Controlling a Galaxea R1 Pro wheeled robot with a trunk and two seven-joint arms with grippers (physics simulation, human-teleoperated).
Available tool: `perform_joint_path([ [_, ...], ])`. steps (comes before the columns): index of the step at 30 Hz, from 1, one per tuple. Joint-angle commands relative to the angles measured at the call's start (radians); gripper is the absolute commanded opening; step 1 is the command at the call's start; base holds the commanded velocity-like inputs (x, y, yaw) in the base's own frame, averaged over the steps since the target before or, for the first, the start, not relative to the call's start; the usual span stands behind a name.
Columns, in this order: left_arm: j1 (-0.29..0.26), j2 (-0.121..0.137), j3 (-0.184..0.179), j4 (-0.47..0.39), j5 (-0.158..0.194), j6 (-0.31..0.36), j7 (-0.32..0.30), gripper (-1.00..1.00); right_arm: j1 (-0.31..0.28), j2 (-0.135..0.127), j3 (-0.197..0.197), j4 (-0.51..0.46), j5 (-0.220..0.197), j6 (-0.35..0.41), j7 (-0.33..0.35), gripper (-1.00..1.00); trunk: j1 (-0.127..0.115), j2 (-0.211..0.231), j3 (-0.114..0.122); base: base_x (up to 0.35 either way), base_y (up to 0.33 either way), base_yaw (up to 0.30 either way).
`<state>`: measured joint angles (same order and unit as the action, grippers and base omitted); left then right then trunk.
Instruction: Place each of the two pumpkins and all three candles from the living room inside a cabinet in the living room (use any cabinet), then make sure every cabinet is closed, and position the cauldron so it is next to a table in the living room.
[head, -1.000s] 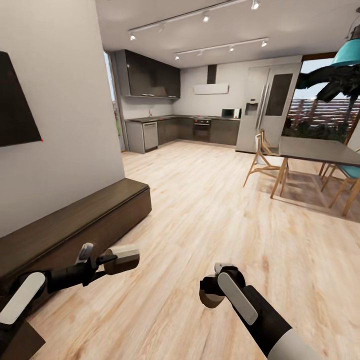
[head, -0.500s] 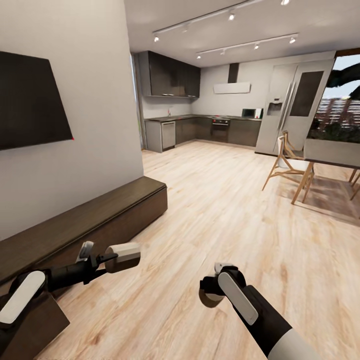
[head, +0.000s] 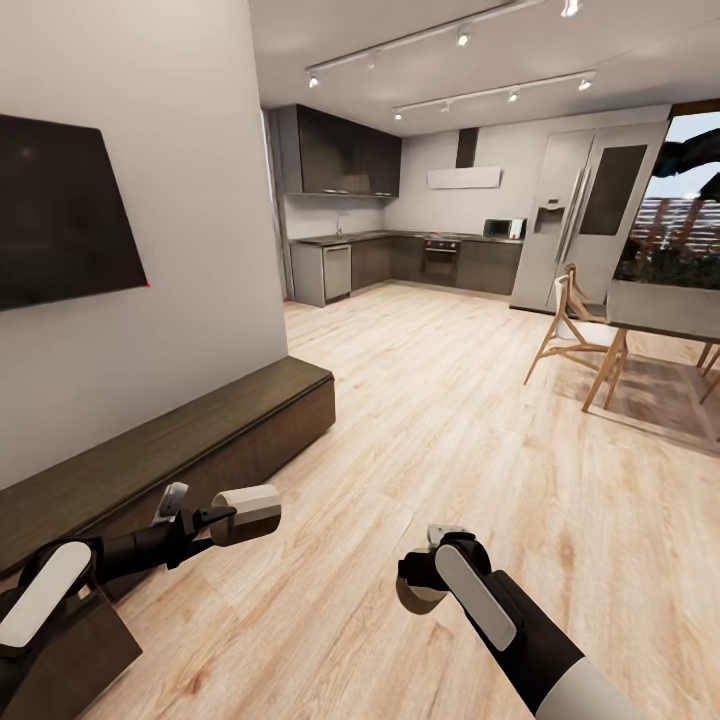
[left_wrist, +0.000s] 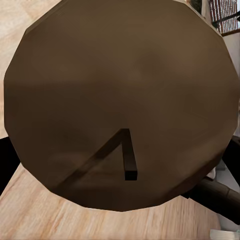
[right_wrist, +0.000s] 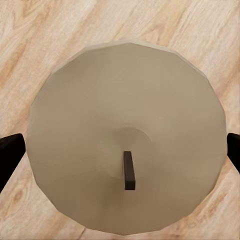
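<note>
Both wrist views were mostly blocked by candle tops seen end-on, so the fingers showed only as dark slivers at the picture edges. In the head view the left gripper (head: 205, 520) was clamped on a pale stubby candle (head: 248, 513) held sideways over the wood floor (head: 420, 440); in the left wrist view the same candle (left_wrist: 120, 100) looked dark brown in shadow, wick (left_wrist: 129, 157) pointing at the camera. The right gripper (head: 425, 590) pointed down and was closed around a second cream candle (head: 415, 600), largely hidden behind the wrist; the right wrist view showed that candle (right_wrist: 127, 137) with a short dark wick (right_wrist: 129, 171) and black fingertips (right_wrist: 9, 150) touching its sides. The cabinet (head: 170, 450), the long low dark-brown unit, ran along the white wall (head: 190, 250) at the left, its near end cut off behind the left arm; a drawer there stood pulled out, seams hard to make out. A black wall TV (head: 60, 225) hung above it. A kitchen (head: 400, 250) at the back and a dining table with chairs (head: 600, 330) at the right edge were partly cropped.
</note>
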<state>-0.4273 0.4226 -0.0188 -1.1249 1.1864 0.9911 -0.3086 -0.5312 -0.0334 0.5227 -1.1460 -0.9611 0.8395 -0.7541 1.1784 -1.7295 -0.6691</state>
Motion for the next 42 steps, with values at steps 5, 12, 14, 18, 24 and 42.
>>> perform_joint_path([
  [5,0.000,0.003,-0.001,0.001,-0.007,0.001,-0.007,-1.00,-0.001,0.000,-0.005,0.000,-0.024,-0.003,-0.012,-1.00,-0.019,0.035,0.015,0.000,0.000,0.000],
  [12,-0.001,0.005,-0.001,0.001,-0.006,0.001,-0.007,-1.00,-0.001,0.000,-0.006,-0.002,-0.026,-0.002,-0.013,-1.00,-0.046,0.084,0.037,0.000,0.000,0.029],
  [14,-0.001,0.005,-0.001,0.001,-0.006,0.001,-0.007,-1.00,-0.001,-0.001,-0.006,-0.006,-0.027,-0.001,-0.014,-1.00,-0.054,0.098,0.043,0.000,0.000,0.003],
  [18,-0.001,0.005,-0.001,0.001,-0.006,0.001,-0.007,-1.00,-0.001,-0.002,-0.007,-0.029,-0.028,-0.002,-0.012,-1.00,-0.069,0.126,0.055,0.000,0.000,0.001],
  [24,-0.001,0.005,-0.001,0.001,-0.006,0.001,-0.007,-1.00,-0.001,0.000,-0.007,-0.043,-0.028,-0.003,-0.012,-1.00,-0.092,0.168,0.075,0.000,0.000,0.021],
  [42,-0.001,0.047,0.011,0.021,-0.019,0.000,0.001,-1.00,-0.001,0.001,-0.001,-0.032,-0.016,-0.003,-0.021,-1.00,-0.161,0.294,0.132,0.000,0.000,0.253],
])
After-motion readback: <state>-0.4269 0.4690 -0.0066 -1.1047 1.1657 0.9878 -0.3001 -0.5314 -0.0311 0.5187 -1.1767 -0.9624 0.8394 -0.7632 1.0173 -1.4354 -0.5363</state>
